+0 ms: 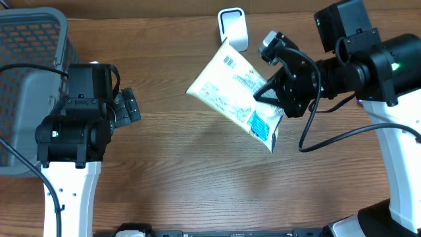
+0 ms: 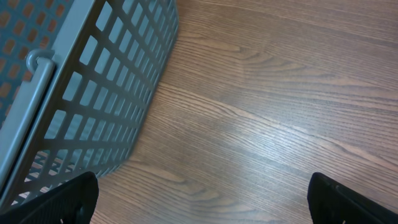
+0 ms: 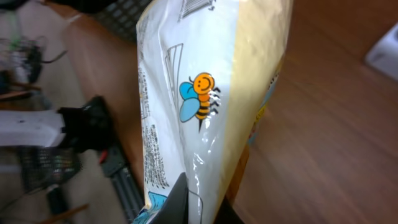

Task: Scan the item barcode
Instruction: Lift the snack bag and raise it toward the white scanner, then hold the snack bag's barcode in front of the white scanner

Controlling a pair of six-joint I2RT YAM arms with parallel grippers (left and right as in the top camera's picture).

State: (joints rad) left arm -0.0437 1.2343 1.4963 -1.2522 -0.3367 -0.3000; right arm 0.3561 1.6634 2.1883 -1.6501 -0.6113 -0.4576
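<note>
No word or number can be read anywhere. The pouch (image 1: 233, 92) carries a barcode (image 1: 229, 61) near one edge and blocks of fine print (too small to make out). The right wrist view shows a cartoon bee (image 3: 199, 96) printed on it.

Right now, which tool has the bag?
The right tool, shut on the pale bag by the white scanner; the left tool stands open and empty beside the grey basket.

The pouch (image 1: 230, 89) is glossy plastic film, the table (image 1: 197, 181) matt wood grain, the basket (image 1: 33, 12) smooth grey plastic.
</note>
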